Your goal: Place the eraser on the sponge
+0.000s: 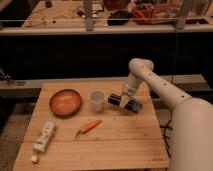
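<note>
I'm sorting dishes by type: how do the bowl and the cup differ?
The bowl is wide, shallow and orange-brown; the cup is narrower, taller and pale. On the table, the bowl sits further left; the cup stands between it and the gripper, which is low just right of the cup. Both stand upright, open side up.

Dim warm light, soft shadows, end effector low over brighter table
</note>
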